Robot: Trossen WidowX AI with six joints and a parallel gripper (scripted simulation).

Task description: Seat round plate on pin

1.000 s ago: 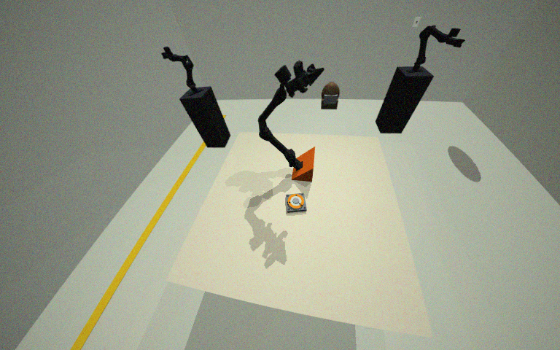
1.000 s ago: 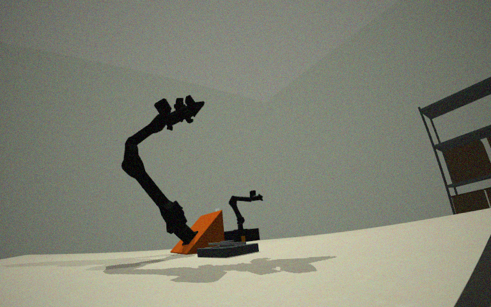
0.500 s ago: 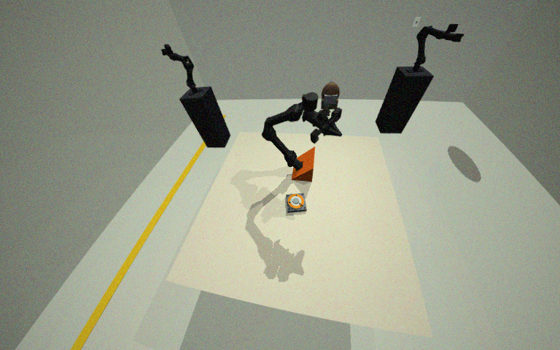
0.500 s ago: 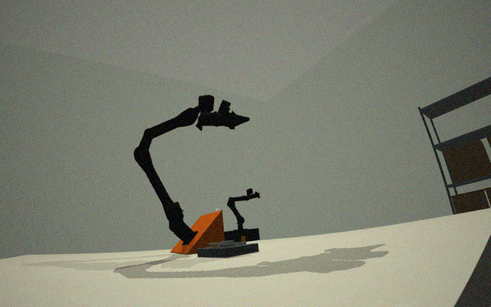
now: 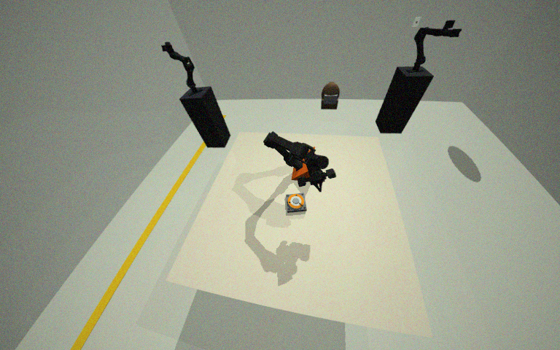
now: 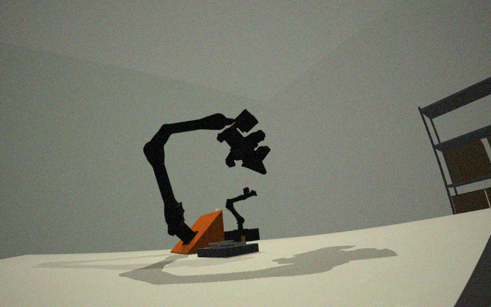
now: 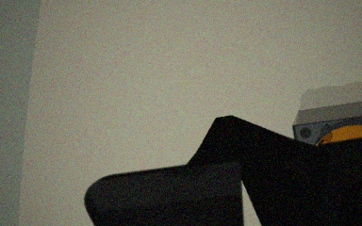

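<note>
The round plate shows an orange ring with a pale ring inside and sits around the grey post on the dark grey square base. The pin, the hole beside the tab and any small tilt of the plate are too small to make out. My gripper is shut and empty. It points downward in the air, well above the base in the exterior view, not touching the plate. In the wrist view the fingers hide most of the plate and base.
An orange wedge carries my arm and stands right beside the base. Two black pillars with small arms stand farther back. A brown chair-like object is at the back. A shelf stands at the right.
</note>
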